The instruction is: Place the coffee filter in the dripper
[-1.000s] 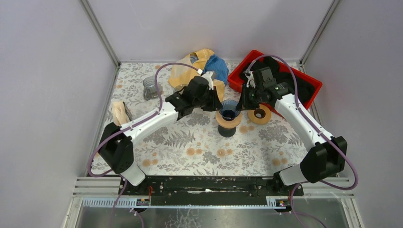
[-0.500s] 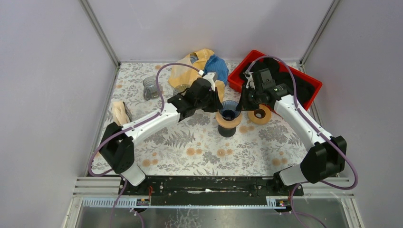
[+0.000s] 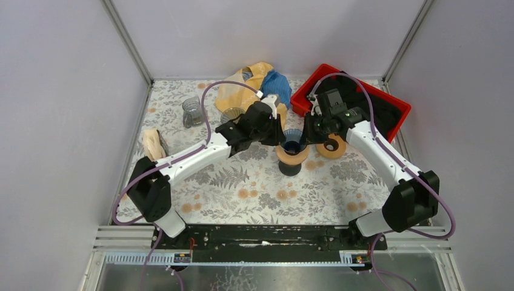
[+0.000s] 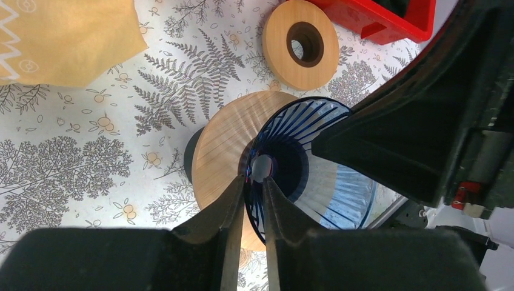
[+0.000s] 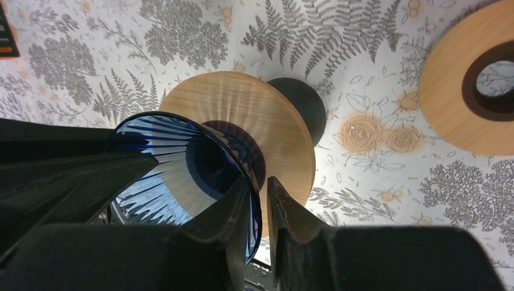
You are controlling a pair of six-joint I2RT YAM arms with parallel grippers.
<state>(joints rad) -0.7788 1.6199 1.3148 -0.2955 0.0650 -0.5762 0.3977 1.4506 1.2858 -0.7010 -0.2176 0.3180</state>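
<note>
The dripper (image 3: pixel 293 140) is a blue ribbed glass cone on a round wooden collar (image 3: pixel 291 157) over a black base, mid-table. My left gripper (image 3: pixel 280 134) comes at it from the left. In the left wrist view its fingertips (image 4: pixel 253 179) straddle the dripper (image 4: pixel 303 157) rim, slightly parted, with a gap showing. My right gripper (image 3: pixel 307 136) meets it from the right. Its tips (image 5: pixel 259 180) also straddle the rim of the dripper (image 5: pixel 182 163), the outer finger standing off the glass. A beige paper wedge, apparently the coffee filter (image 3: pixel 153 144), lies at the table's left edge.
A loose wooden ring (image 3: pixel 331 147) lies just right of the dripper. Behind my right arm is a red bin (image 3: pixel 303 100). Yellow and blue cloth bags (image 3: pixel 254 82) sit at the back, with a small glass jar (image 3: pixel 193 111) to their left.
Both pairs of jaws have parted a little around the dripper's rim. Both wrists have shifted slightly; the dripper stays on its collar.
</note>
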